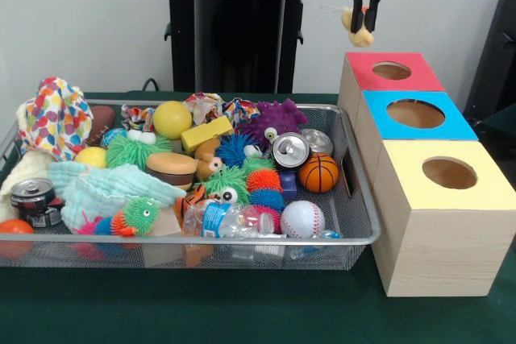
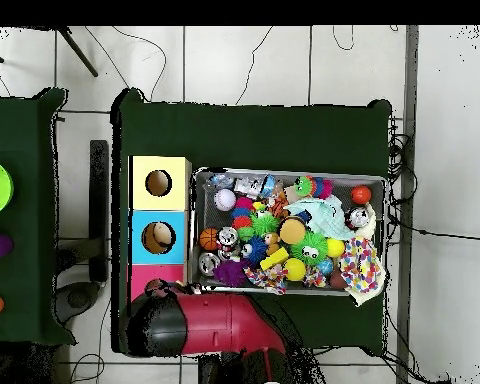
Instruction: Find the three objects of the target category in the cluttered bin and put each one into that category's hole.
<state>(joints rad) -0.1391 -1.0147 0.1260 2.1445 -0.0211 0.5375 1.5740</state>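
Overhead, the robot's gripper (image 1: 367,18) hangs in the air with its two dark fingers (image 1: 376,7) clamped on a small pale-yellow soft toy (image 1: 360,31), which dangles from them clear of every surface. Directly beneath and a little in front of the gripper sits the red-topped box (image 1: 392,74), the farthest of three wooden boxes in a row; its round hole (image 1: 392,71) lies just below the hanging toy. Farther out from the gripper along the same row come the blue-topped box (image 1: 417,116) and then the yellow-topped box (image 1: 447,176), each with one round hole in its lid.

Off to the side of the gripper, and lower, a wire-mesh bin (image 1: 361,213) rests on the green table (image 1: 266,312), touching or just beside the boxes. It is packed with clutter: a purple spiky toy (image 1: 278,122) and two metal cans (image 1: 292,151) nearest the gripper's side, a small basketball (image 1: 319,173) and a baseball (image 1: 302,218) below them, a yellow ball (image 1: 172,119), a toy burger (image 1: 171,170), green and blue fuzzy creatures, a crushed plastic bottle (image 1: 226,220), and, farthest from the gripper, a polka-dot cloth (image 1: 55,118) and a pale-blue cloth (image 1: 101,187).

From above, the red arm (image 2: 229,325) reaches over the red-topped box, hiding the gripper; a pale object shows inside the blue-topped box's hole (image 2: 159,236).
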